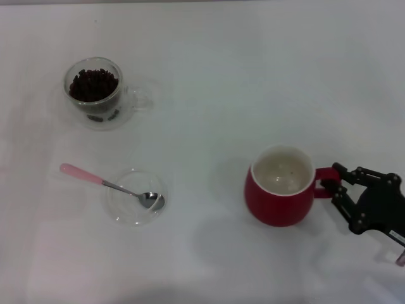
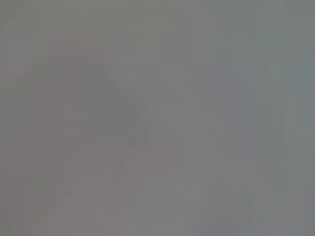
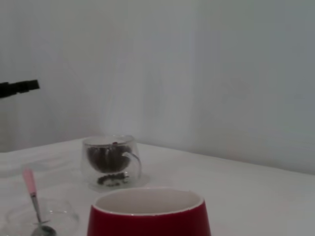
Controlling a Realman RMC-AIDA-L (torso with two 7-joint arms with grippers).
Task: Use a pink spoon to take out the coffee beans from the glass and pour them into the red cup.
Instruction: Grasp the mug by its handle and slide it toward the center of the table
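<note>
Head view is showing my right gripper (image 1: 328,183) sitting at the near right of the white table (image 1: 215,76), its black fingers (image 1: 339,170) pinching the loop handle of the red cup (image 1: 281,206), one on each side of it. That cup is standing upright with its cream inside facing up, and I cannot make out any beans within. My left gripper is not appearing in this view, and my left wrist camera is giving only a flat grey blur, so I am unable to say anything about how its fingers are standing.

Far to my left, the glass (image 1: 95,95) is resting upright with its clear handle pointing toward my right, and the coffee beans (image 1: 93,84) are filling it as a dark heap. Nearer to me on that side, the pink spoon (image 1: 111,185) is lying with its metal bowl inside a flat clear saucer (image 1: 126,209) and its pink handle sticking out over the rim, away to the left.

From my right wrist camera, the red cup's (image 3: 147,216) rim is sitting closest, with the glass (image 3: 110,162) and the beans (image 3: 106,157) beyond it, and the spoon (image 3: 33,201) in its saucer (image 3: 64,216) off to the side.
</note>
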